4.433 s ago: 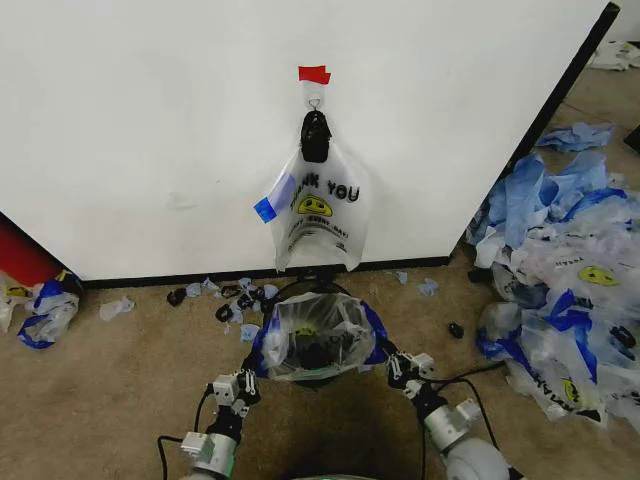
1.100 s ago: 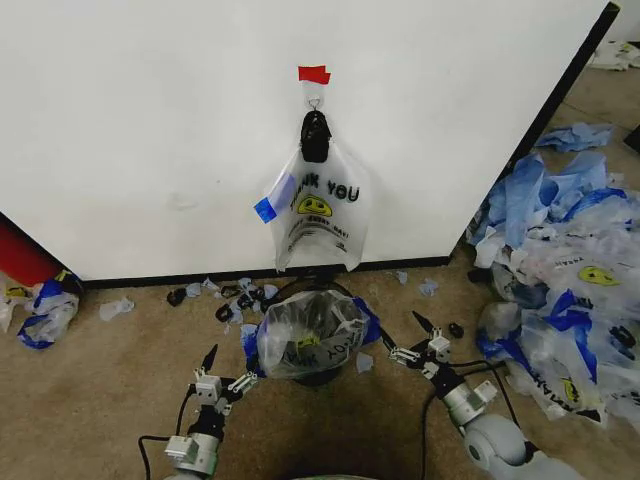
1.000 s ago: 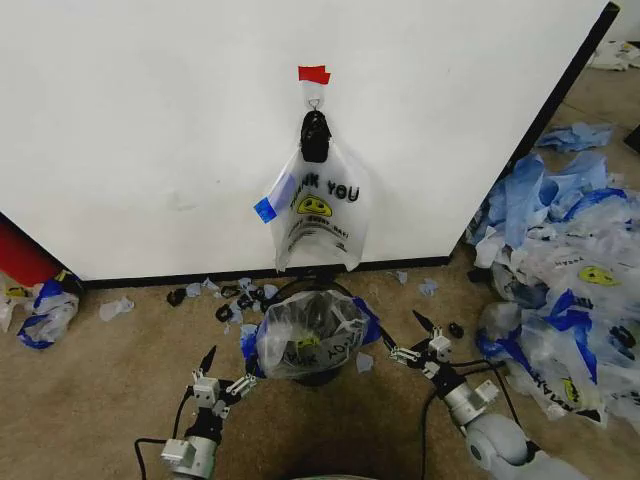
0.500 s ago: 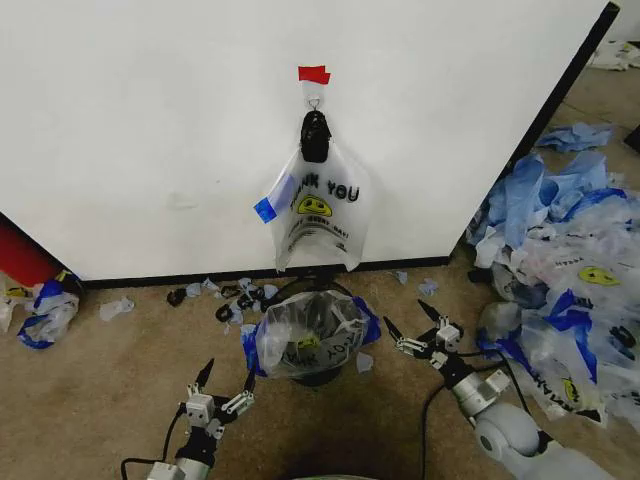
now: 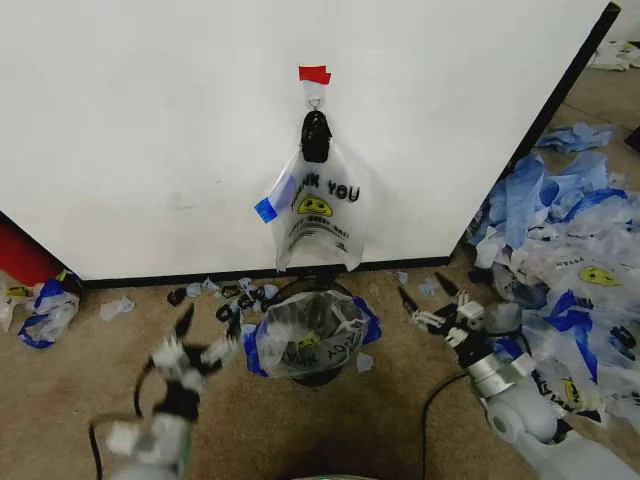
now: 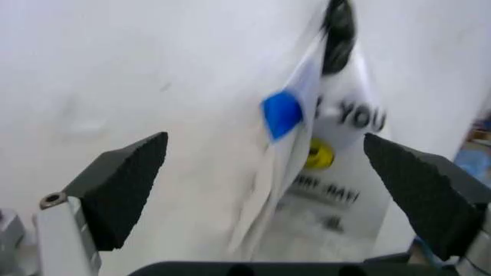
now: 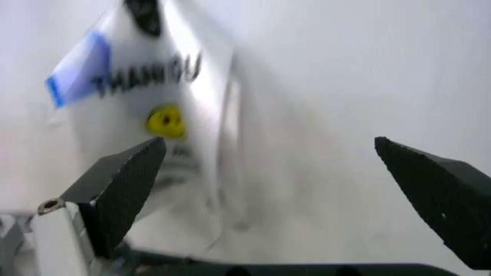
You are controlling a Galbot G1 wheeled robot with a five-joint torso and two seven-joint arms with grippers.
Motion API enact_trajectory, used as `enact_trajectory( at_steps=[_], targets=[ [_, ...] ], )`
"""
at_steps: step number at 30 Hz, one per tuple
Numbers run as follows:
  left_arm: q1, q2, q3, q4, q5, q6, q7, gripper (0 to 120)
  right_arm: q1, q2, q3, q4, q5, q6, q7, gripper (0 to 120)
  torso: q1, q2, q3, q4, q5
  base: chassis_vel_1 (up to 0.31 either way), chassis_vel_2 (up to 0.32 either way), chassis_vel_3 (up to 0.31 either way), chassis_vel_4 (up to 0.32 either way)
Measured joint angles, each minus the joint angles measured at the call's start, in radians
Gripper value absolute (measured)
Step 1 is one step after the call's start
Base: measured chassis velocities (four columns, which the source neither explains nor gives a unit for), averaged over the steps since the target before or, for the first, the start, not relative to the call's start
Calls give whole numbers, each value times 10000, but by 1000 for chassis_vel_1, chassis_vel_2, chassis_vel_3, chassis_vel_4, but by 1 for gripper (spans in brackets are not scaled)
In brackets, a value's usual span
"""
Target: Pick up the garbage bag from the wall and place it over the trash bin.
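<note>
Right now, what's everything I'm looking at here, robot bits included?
garbage bag: one, translucent white with black print and a yellow smiley, hanging on the wall.
wall: one, white panel with black baseboard.
red tape strip: one, above the hook.
trash bin: one, black mesh, already lined with a bag, on the floor below the hanging bag.
heap of bags: many, blue and white, at the right.
scraps: several, dark and blue, along the baseboard.
red cylinder: one, far left.
left gripper: open, left of the bin.
right gripper: open, right of the bin.

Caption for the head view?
Both open grippers, left and right, flank the lined trash bin; garbage bag hangs above.
</note>
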Motion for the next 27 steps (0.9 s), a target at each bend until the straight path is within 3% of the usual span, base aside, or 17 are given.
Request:
enact_trajectory(
  at_steps=[4,5,7,11,14,17,20,21,25,27],
  targets=[
    [-651,1174,229,-6,-1014,219,161,100,64,254,103,29,-181,-42,99,100,-1,-1,0,14,12,0,0,0,0],
    [-796,1557,325,-20,-1357,307,163,100,78,287,85,-45,-215,-41,104,100,-1,-1,0,20,-6,0,0,0,0],
    [-956,1799,445,4,-1597,374,258,100,-23,326,157,-76,-276,-23,95,100,0,-1,1,24,0,0,0,0,0],
    [-1561,2617,887,204,-2954,660,1581,100,-669,547,704,-81,-551,86,113,100,0,-1,0,5,-3,0,0,0,0],
    [-1839,3008,1113,246,-3488,936,2152,100,-902,659,853,-25,-691,111,195,100,-1,0,0,9,9,0,0,0,0],
    [-2972,3512,2177,543,-4212,1298,2717,100,-1216,840,962,12,-971,144,347,100,0,0,-1,15,-1,0,0,0,0],
    [-4767,3453,3535,1179,-4839,1604,3285,100,-1505,1038,1028,-91,-1291,273,406,100,0,-1,-1,15,10,0,0,0,0],
    [-4767,3453,3535,1179,-4839,1604,3285,100,-1505,1038,1028,-91,-1291,273,406,100,0,-1,-1,15,10,0,0,0,0],
    [-7896,2463,6617,2445,-5078,1556,3580,100,-1952,1386,1231,-150,-1580,478,408,100,0,-2,1,6,-13,0,0,0,0],
    [-8372,2276,6997,2664,-5080,1528,3596,100,-2031,1439,1274,-150,-1623,515,408,100,1,-1,0,5,-10,0,0,0,0]
  ],
)
